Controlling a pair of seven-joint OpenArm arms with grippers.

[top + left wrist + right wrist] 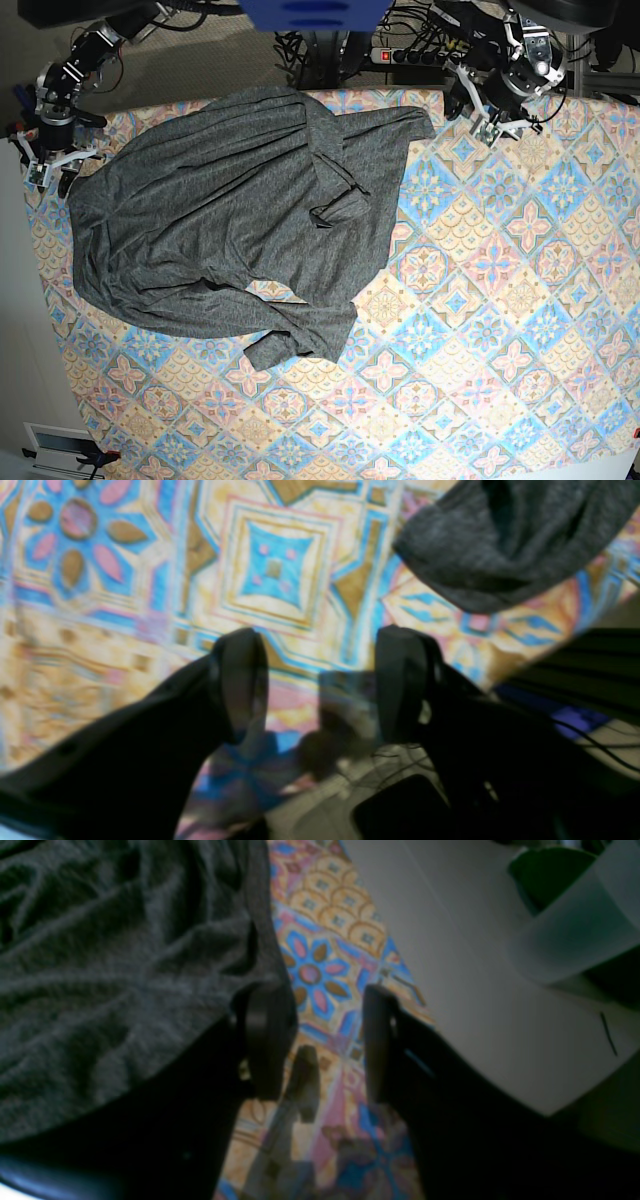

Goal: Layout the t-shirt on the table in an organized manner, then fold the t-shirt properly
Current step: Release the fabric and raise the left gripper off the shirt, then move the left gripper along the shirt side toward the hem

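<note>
The t-shirt (pixel 225 215) lies rumpled toward the table's (pixel 520 300) far corner, unfolded; left hand (pixel 320 680) and right hand (pixel 327 1040) both released, empty.

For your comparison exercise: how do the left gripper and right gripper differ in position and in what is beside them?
The left gripper hangs by the table's far corner, clear of the t-shirt; the right gripper sits at the opposite corner, in the air just beside the shirt's edge. Both are open and hold nothing.
</note>
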